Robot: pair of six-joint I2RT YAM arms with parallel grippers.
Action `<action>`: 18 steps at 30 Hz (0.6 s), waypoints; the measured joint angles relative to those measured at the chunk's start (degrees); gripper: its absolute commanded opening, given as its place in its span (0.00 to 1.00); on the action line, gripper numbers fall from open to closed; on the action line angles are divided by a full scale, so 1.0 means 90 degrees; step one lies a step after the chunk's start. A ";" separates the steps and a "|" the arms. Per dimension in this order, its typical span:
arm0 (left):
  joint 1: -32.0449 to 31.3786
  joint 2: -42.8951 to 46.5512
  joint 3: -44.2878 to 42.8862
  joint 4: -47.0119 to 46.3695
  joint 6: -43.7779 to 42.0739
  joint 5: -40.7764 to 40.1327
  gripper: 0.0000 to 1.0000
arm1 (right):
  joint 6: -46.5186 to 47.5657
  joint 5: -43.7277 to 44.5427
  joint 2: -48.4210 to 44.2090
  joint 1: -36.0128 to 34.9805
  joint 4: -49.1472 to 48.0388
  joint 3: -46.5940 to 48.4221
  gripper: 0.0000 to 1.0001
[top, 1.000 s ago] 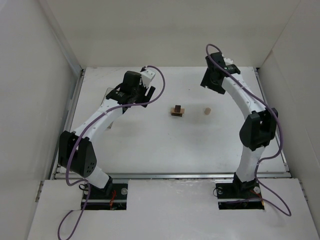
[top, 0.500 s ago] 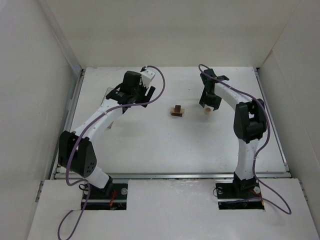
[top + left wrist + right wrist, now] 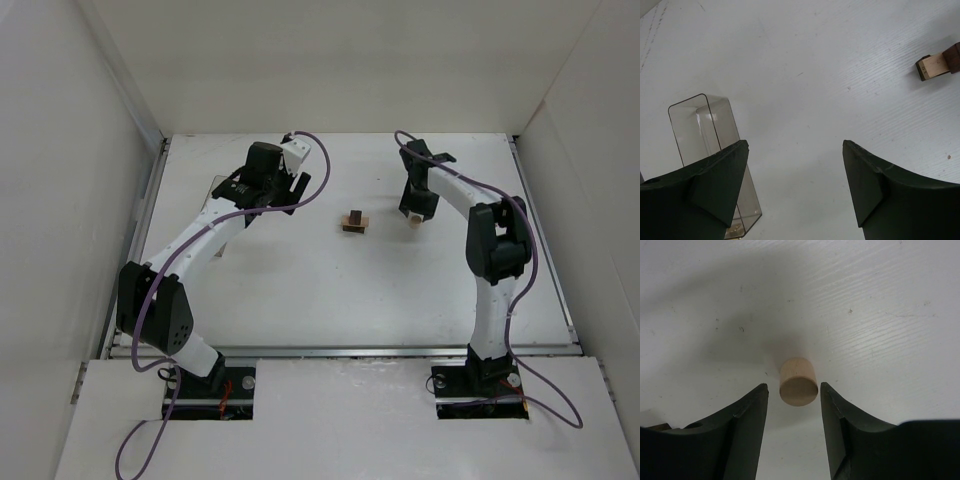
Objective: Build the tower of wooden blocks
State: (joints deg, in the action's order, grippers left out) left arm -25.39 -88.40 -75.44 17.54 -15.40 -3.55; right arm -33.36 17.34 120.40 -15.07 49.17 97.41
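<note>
Wood, three kinds, unpainted, on a white surface (image 3: 300, 290).

Item 1: tan slab (image 3: 353, 225), flat and rectangular, with pale end grain in the left wrist view. It lies about midway between the left and right edges, somewhat nearer the far edge than the near one.

Item 2: dark brown cube (image 3: 354, 215), small, sitting on top of the slab at about its middle. A dark rim shows around the slab's end in the left wrist view, but it is too small to identify.

Item 3: pale cylinder (image 3: 798, 381), short, beige, smooth, with a flat round end face turned toward the right wrist camera. It stands apart from the slab, toward the right edge.

Right pincer (image 3: 794, 390): fingers apart, lowered to the surface, one on each side of the cylinder. A thin gap shows on the left side; whether the other finger touches is unclear.

Left pincer (image 3: 795, 150): fingers wide apart, holding nothing, above bare surface toward the left edge, well away from the slab.

Also present: clear plastic box (image 3: 700, 125), rectangular, lying beside and partly behind the left finger.
</note>
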 measured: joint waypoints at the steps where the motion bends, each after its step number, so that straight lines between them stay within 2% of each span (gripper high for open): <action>1: 0.0000 0.0000 0.0000 0.0000 0.0000 0.0000 0.73 | 0.0010 -0.0005 0.0002 0.0000 0.0000 -0.0010 0.52; 5: 0.0000 0.0000 0.0000 0.0000 0.0000 0.0000 0.73 | 0.0017 -0.0024 0.0002 0.0000 -0.0046 -0.0066 0.52; 9: 0.0000 0.0000 0.0002 0.0000 0.0000 0.0000 0.73 | 0.0058 -0.0034 0.0007 0.0000 -0.0041 -0.0177 0.42; 13: 0.0000 0.0000 0.0000 0.0000 0.0000 0.0000 0.73 | 0.0070 -0.0039 0.0007 0.0000 -0.0049 -0.0199 0.40; 16: 0.0000 0.0000 0.0002 0.0000 0.0000 0.0000 0.73 | 0.0090 -0.0041 0.0007 0.0000 -0.0049 -0.0199 0.30; 17: 0.0000 0.0000 0.0002 0.0000 0.0000 0.0000 0.73 | 0.0100 -0.0041 0.0007 0.0000 -0.0051 -0.0199 0.21; 18: 0.0000 0.0000 0.0002 0.0000 0.0000 0.0000 0.73 | 0.0112 -0.0044 0.0007 0.0000 -0.0053 -0.0199 0.17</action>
State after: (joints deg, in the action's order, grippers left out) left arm -25.39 -88.40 -75.42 17.54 -15.40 -3.55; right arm -32.36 16.95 120.46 -15.07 48.69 95.61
